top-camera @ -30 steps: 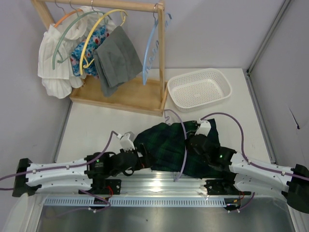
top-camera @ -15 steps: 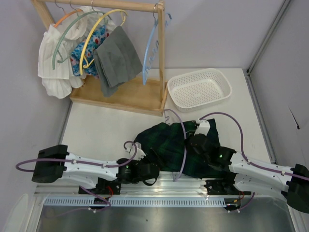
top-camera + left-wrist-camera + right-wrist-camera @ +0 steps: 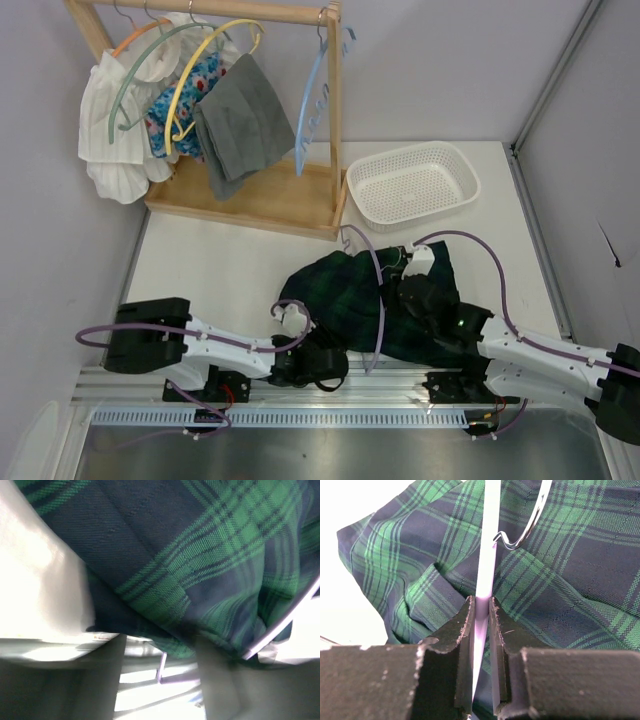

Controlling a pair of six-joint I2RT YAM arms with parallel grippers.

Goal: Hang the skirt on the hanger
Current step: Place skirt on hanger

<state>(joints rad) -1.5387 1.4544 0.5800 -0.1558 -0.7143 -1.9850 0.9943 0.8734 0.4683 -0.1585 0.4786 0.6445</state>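
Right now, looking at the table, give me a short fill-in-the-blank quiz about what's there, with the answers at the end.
The purple hanger lying across the plaid skirt is clamped by the ___ gripper.
The white basket holds ___.
On the wooden rack, the end hanger nearest the basket is coloured ___.
Answers: right, nothing, blue.

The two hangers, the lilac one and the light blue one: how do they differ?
The lilac hanger lies across the skirt on the table; the light blue hanger hangs on the wooden rack. The right pincer clamps the lilac one; no pincer touches the blue one. Both are thin.
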